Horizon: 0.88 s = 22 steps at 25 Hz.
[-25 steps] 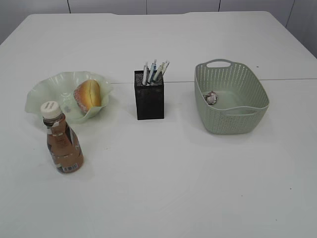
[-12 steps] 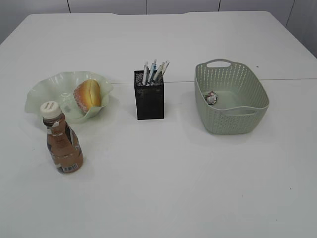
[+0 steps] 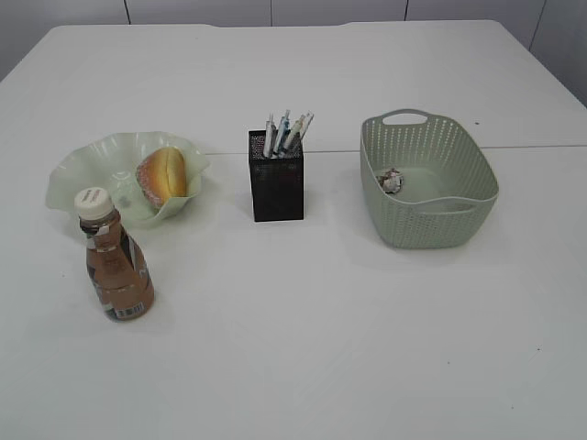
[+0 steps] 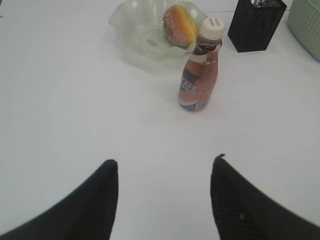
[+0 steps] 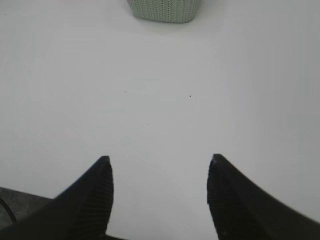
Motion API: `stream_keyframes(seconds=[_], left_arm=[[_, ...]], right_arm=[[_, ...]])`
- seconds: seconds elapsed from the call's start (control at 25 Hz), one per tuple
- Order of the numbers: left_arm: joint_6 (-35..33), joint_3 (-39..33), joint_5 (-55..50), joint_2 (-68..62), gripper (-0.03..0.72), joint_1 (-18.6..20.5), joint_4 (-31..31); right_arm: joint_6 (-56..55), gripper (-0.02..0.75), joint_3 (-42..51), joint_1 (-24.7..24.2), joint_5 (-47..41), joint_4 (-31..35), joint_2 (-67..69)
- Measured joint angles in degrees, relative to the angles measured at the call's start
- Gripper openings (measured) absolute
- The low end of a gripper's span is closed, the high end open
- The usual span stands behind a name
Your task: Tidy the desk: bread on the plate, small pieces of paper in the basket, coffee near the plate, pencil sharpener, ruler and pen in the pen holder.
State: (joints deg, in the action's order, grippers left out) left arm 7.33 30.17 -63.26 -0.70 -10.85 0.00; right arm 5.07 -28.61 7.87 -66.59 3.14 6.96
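the left gripper (image 4: 165, 165) hangs over bare table (image 4: 65, 100) with its jaws spread wide and nothing between them. ahead of it stands the coffee bottle (image 4: 200, 67), upright, white cap on, just beside the near rim of the plate (image 4: 135, 25). the bread (image 4: 180, 23) lies on that wavy pale green plate, toward its right side. the black mesh pen holder (image 4: 256, 25) sits further right at the top of this view.

the right gripper (image 5: 160, 172) is likewise spread apart and empty, well above the white table, with the near wall of the basket (image 5: 162, 10) at the top edge of its view, well apart from the fingers.

in the exterior view neither arm shows. the plate with bread sits at left, the bottle in front of it, the pen holder in the middle with pens (image 3: 286, 133) standing in it. the green basket at right holds a small crumpled piece of paper (image 3: 392, 180).
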Motion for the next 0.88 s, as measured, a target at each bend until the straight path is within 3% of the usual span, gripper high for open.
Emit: stream_keyframes(seconds=[0.88], left_arm=[[-0.1,0.0,0.1,0.0,0.434,0.1,-0.3]], right_arm=[[0.2,0.440,0.2,-0.1,0.1,-0.5,-7.9]])
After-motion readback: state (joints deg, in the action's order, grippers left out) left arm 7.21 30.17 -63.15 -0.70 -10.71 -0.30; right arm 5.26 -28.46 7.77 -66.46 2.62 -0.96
